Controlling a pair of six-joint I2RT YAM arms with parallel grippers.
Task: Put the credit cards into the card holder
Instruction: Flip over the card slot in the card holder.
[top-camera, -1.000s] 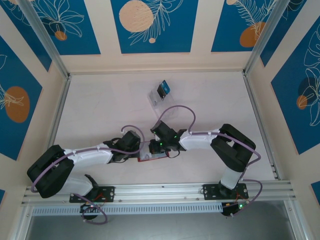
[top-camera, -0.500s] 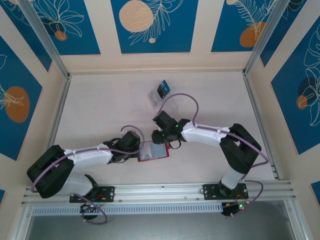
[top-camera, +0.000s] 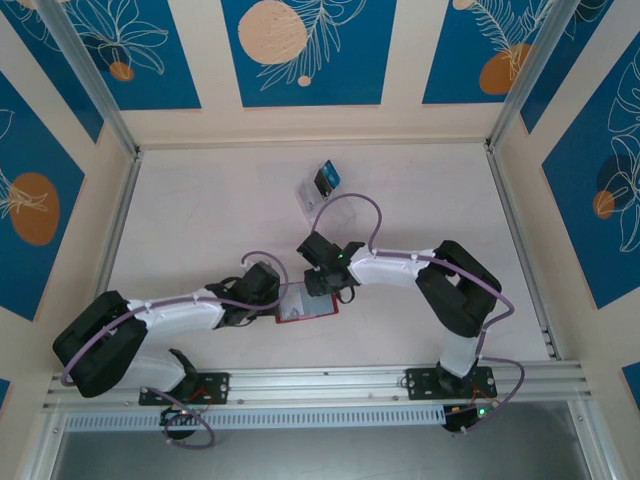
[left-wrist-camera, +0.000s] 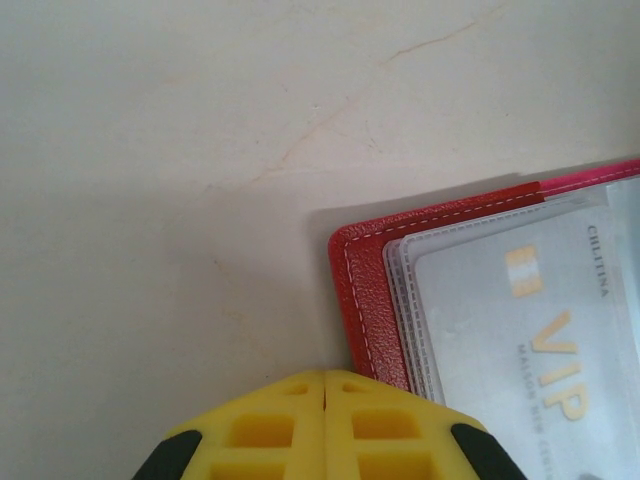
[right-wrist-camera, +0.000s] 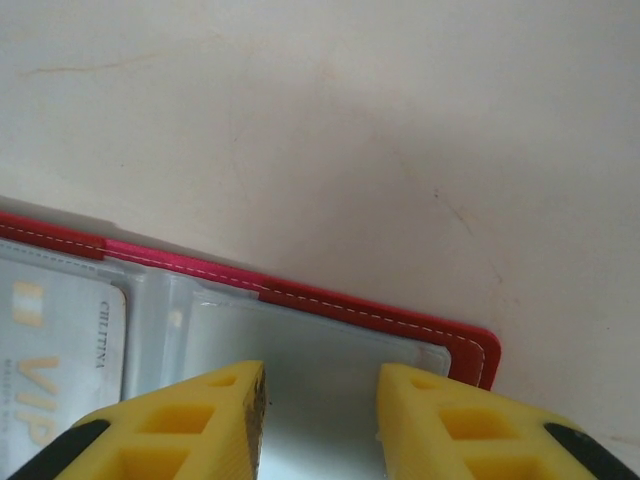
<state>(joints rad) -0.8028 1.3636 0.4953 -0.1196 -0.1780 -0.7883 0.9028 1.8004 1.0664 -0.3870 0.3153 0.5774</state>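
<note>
Top external view: a pale worktop (top-camera: 200, 220) inside a walled cell, with two robot arms bolted at its near edge. From the left, the left arm reaches toward the middle, and its left hand (top-camera: 268, 298) sits at the left edge of one card holder (top-camera: 303, 308). The holder is a small red wallet lying open and flat near the centre of the worktop, its grey lining facing up.

In the left wrist view, this hand's two yellow fingers (left-wrist-camera: 270, 430) are pressed together, their tips at the holder's stitched red corner. Whether they pinch that edge cannot be told. One pale card (left-wrist-camera: 530, 340) printed "VIP" lies inside a clear sleeve of the holder.

Farther back, well apart from the holder, stands one clear plastic rack (top-camera: 312, 198) holding two upright cards, one black (top-camera: 322, 181) and one blue (top-camera: 331, 177).

To the right, the right hand (top-camera: 318, 283) hangs over the holder's far edge. In the right wrist view, its two yellow fingers (right-wrist-camera: 215, 410) stand apart above the clear sleeve on the holder's right half.
</note>
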